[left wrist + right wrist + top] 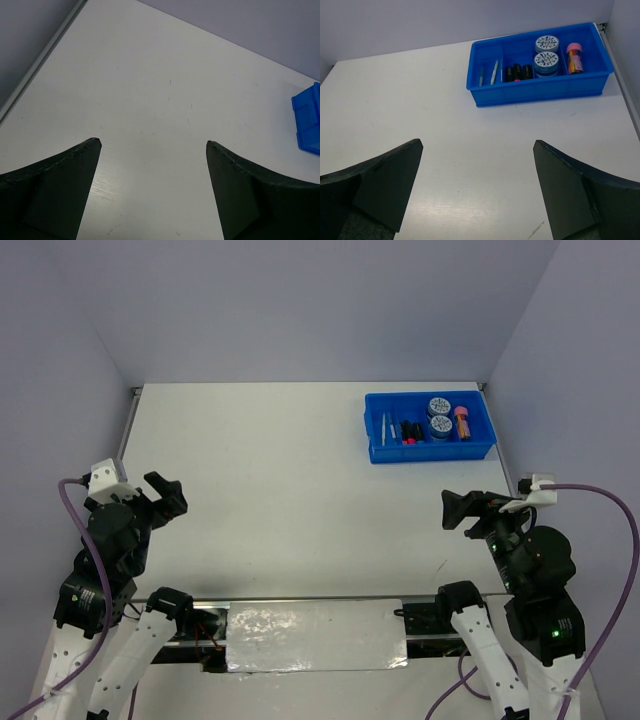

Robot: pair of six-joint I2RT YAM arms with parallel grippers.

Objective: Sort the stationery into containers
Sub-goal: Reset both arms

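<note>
The blue tray (431, 451) stands at the table's far right, and all the stationery lies in its containers. From left to right these hold thin pale sticks (494, 72), black markers (518, 73), two round blue jars (547, 44) and a pink-capped bottle (574, 56). My left gripper (165, 495) hovers open over bare table at the near left, far from the tray, with nothing between its fingers (75, 170). At the near right my right gripper (458, 508) is open too, below the tray and facing it, and it is empty. One corner of the tray (307, 117) shows in the left wrist view.
Pale walls close in the white table (280, 490) at the back and on both sides. A metal strip (130, 430) runs along its left edge. A shiny plate (315, 635) lies between the arm bases at the near edge.
</note>
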